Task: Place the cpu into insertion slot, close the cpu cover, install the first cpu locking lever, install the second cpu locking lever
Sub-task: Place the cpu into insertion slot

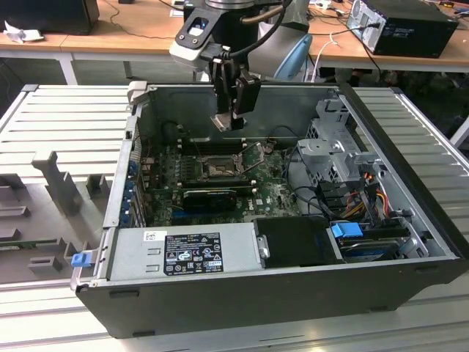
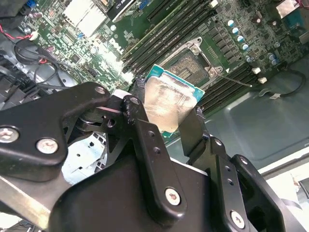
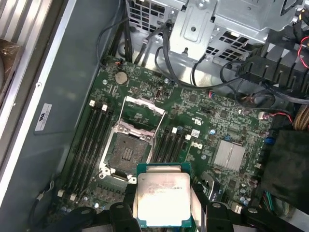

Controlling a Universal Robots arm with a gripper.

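Observation:
My gripper (image 1: 223, 121) hangs inside the open computer case, above the motherboard, shut on the cpu (image 1: 222, 122). In both wrist views the cpu (image 3: 163, 198) (image 2: 169, 104) shows its dull grey metal top and teal edge, clamped between the two black fingers (image 2: 140, 128). The insertion slot (image 3: 128, 152) (image 2: 186, 65) (image 1: 220, 167) is a dark square socket with a metal rim. It lies uncovered below and a little beside the chip. The cpu cover (image 3: 141, 113) stands swung up from the slot's right edge in the exterior view.
Long black memory slots (image 3: 94, 140) flank the socket on both sides. A black card (image 1: 209, 196) lies nearer the front of the board. A power supply (image 1: 190, 253), a metal drive cage (image 1: 333, 147) and loose cables (image 1: 359, 198) crowd the case.

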